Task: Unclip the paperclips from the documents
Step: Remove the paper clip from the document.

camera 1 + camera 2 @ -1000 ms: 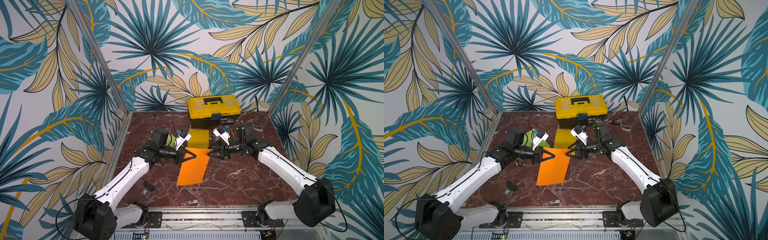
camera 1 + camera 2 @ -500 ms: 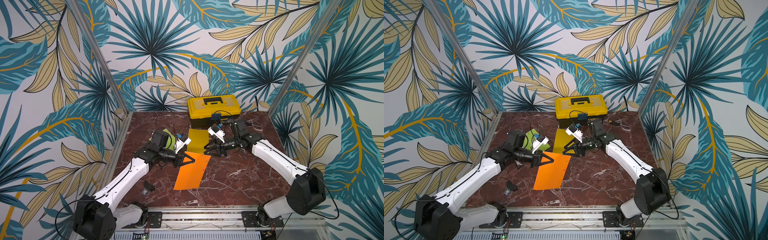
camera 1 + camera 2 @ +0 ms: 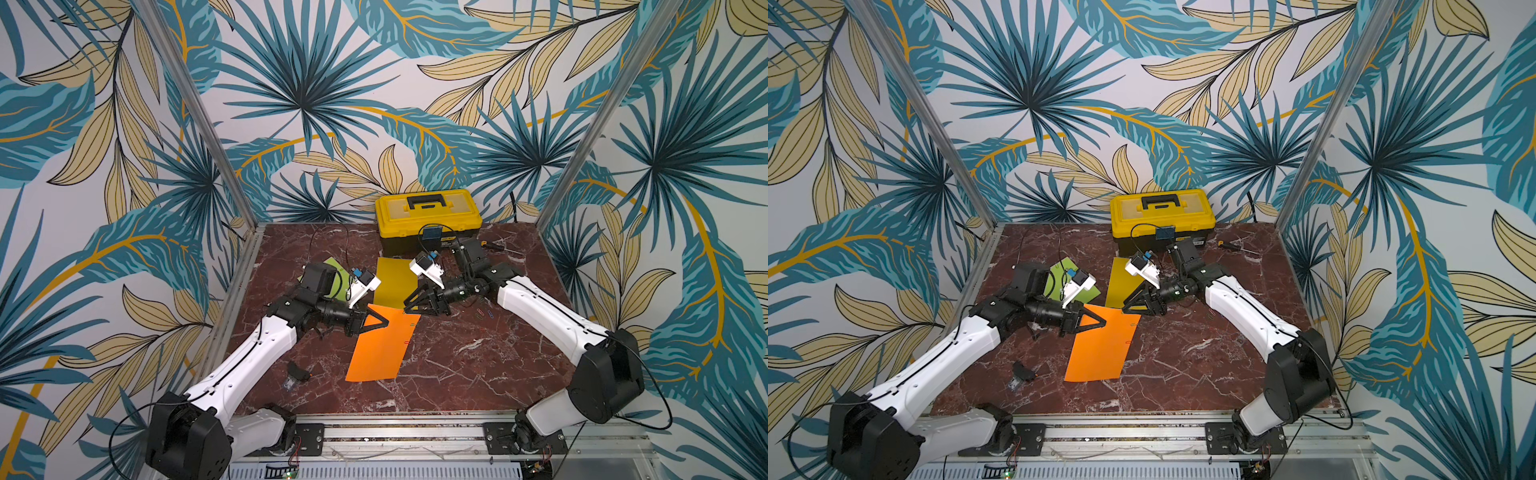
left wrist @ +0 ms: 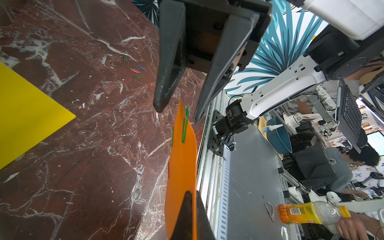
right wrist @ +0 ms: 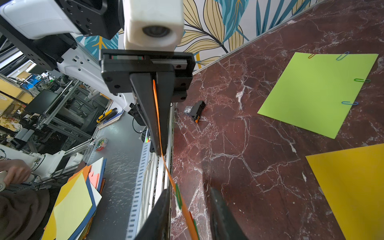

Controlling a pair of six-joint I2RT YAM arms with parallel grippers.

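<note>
- In front of the yellow toolbox, over the dark marble table, both arms stretch inward. Their forearms are low and nearly level, and the two grippers meet almost nose to nose.
- The left gripper is clenched on the orange sheet. It pinches the end of the sheet that lies toward the toolbox. The right wrist view shows the paper squeezed edge-on between the black fingers.
- That held end is raised off the marble, and the end farther from the toolbox does not lie flat either.
- The right gripper faces the left one, jaws parted with a clear gap, straddling the same raised edge.
- A green paperclip is clipped on that edge just at the right gripper's tips. I cannot tell whether a finger touches it.
- A red paperclip sits on the orange sheet's side edge, farther from the toolbox.
- The yellow sheet lies flat between the toolbox and the orange sheet.
- The lime green sheet lies off the toolbox's left front corner, partly under the left wrist, with paperclips on two of its edges.
- Loose paperclips lie scattered on the marble in front of the toolbox's right end, beside the right arm.
</note>
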